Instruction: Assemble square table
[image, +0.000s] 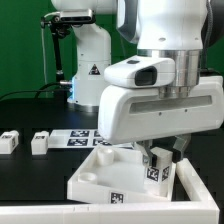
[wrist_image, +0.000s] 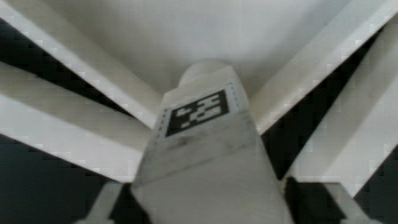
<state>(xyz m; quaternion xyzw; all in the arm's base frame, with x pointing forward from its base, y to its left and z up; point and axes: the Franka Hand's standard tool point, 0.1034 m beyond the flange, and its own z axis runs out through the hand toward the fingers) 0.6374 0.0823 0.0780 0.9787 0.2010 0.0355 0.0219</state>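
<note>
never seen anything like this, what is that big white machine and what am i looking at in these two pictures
The big white machine is a robot arm putting a small table together. One picture comes from a camera standing off the arm, the other from a camera on its wrist, looking along what it holds. Its fingers appear to grip one white table leg over the tray-like square tabletop. Two more legs lie on the black table beside the flat marker board.
</note>
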